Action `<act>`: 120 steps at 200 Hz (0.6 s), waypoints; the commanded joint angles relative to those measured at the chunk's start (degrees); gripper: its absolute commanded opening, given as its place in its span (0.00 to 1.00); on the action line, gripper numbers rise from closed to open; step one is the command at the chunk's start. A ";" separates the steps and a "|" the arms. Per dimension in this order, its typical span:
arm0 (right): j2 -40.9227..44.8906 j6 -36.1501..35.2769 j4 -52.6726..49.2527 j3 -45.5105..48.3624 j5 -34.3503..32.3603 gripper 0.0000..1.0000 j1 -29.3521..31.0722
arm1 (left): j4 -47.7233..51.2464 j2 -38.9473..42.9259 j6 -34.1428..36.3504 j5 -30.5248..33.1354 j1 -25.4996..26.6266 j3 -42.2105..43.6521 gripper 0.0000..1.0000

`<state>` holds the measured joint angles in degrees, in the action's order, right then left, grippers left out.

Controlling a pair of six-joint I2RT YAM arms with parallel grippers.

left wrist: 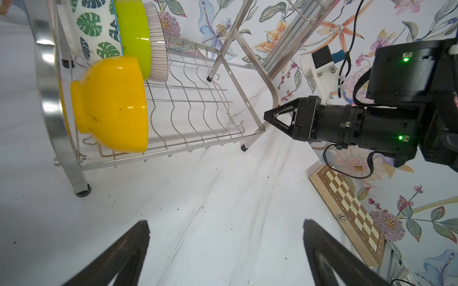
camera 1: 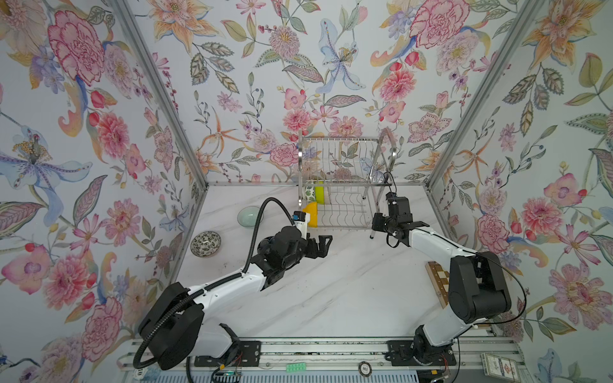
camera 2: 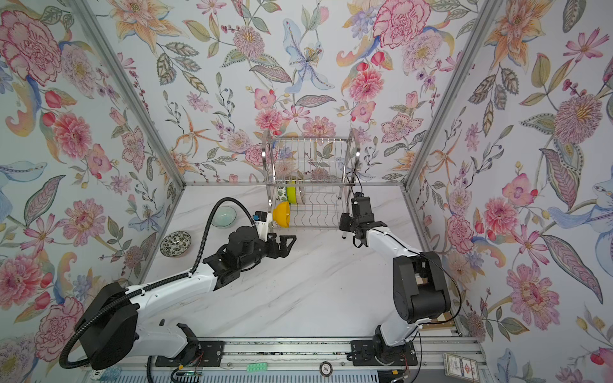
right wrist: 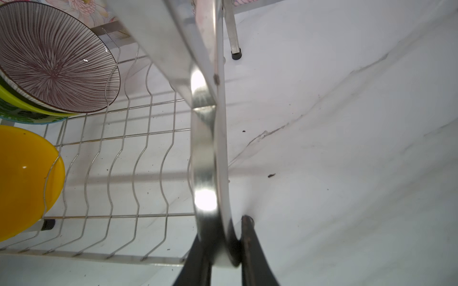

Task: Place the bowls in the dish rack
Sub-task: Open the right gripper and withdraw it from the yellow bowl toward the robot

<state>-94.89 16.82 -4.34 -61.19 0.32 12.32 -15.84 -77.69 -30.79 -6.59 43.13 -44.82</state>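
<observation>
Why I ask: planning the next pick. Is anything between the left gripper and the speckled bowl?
Nothing visible. The left gripper points away from the speckled bowl, so only its own arm lies that way; the pale celadon bowl sits farther back.

Chessboard [camera 1: 437,282] near right, largely hidden behind right arm [camera 1: 477,285]. Leaf-patterned bowl [left wrist: 94,32] cropped at left wrist view's edge.

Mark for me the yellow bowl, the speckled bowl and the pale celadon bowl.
yellow bowl [left wrist: 111,104], left wrist view, on its outer side wall.
speckled bowl [camera 1: 205,243], in a top view, on its patterned inside.
pale celadon bowl [camera 1: 248,217], in a top view, on its inside bottom.
</observation>
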 commanded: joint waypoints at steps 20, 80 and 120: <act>-3.43 2.21 -0.05 -3.63 2.33 0.12 -0.80 | 1.95 1.99 1.69 2.13 0.28 0.14 0.99; -0.42 1.86 -2.18 -3.00 3.36 0.41 -0.64 | 5.65 3.79 2.20 5.28 0.11 -0.18 0.99; 6.10 3.33 -3.30 0.71 4.09 0.64 -0.61 | 10.87 5.91 3.34 8.46 -0.84 -1.01 0.99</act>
<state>-94.56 18.92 -6.33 -62.94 3.20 11.86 -9.41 -74.02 -29.30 -1.58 43.03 -44.80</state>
